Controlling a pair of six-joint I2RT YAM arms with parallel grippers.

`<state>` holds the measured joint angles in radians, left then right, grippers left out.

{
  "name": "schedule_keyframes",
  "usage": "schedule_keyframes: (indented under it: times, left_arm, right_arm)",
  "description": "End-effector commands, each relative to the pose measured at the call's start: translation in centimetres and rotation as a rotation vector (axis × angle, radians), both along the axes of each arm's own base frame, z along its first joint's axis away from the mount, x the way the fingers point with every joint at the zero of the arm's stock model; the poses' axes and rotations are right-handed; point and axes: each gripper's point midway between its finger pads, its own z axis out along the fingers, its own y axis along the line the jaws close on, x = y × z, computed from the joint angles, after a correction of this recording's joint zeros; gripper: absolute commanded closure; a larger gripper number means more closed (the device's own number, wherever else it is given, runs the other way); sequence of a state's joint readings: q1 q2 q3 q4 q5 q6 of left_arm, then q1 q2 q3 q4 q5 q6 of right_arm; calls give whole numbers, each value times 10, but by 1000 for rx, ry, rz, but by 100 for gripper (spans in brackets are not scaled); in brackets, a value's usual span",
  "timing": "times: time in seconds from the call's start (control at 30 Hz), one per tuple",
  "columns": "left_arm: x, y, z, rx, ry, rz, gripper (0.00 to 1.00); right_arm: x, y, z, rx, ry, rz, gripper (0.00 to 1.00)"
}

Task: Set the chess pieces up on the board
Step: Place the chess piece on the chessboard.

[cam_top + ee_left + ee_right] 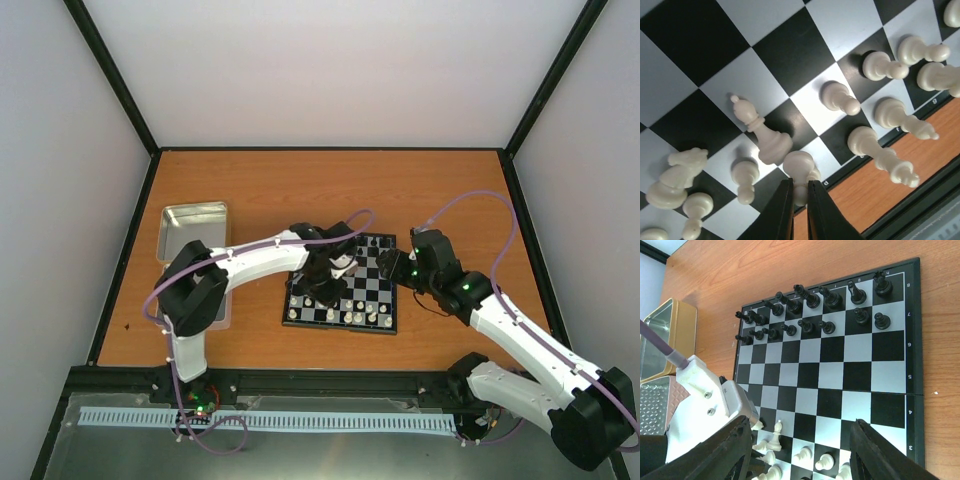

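Pinching a cream-white pawn (799,164) below its round head with my left gripper (800,183), fingers almost together, at the white-side edge of the board (685,30), I judge it light, hard, slick and easily tipped, while my right gripper (802,422) hovers with fingers wide apart.

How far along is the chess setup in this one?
Black pieces look done, filling two rows at the board's far edge. Left pincer grips a white pawn near the near edge; right pincer is open, empty. White's side looks unfinished: a bishop lies on its side across the pawn row.
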<state>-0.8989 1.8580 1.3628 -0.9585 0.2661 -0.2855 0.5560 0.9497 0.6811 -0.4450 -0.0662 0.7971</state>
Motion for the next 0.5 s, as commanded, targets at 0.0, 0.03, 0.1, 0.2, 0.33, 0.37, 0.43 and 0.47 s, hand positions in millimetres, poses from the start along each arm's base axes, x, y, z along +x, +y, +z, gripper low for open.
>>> schedule_keyframes:
  times: [0.0, 0.03, 0.1, 0.2, 0.33, 0.37, 0.43, 0.47]
  left_arm:
    - [14, 1, 8, 11, -33, -19, 99]
    - [16, 1, 8, 12, -34, -21, 99]
    - [20, 2, 6, 25, -42, -18, 99]
    - [27, 4, 3, 39, -48, -11, 99]
    - [33, 1, 4, 34, -57, -7, 99]
    - [34, 1, 3, 37, -58, -6, 99]
    - [34, 0, 1, 41, -55, -6, 99]
    - [34, 0, 0, 41, -56, -5, 99]
  right_arm:
    - [3, -3, 2, -5, -21, -16, 46]
    - [3, -4, 1, -6, -19, -17, 46]
    - [3, -4, 3, -4, -22, -19, 46]
    - [3, -5, 3, -8, -25, -26, 46]
    - [4, -6, 4, -12, -27, -30, 46]
    - [4, -7, 3, -14, -27, -31, 46]
    - [4, -7, 3, -17, -27, -30, 46]
    - [4, -7, 3, -18, -28, -30, 46]
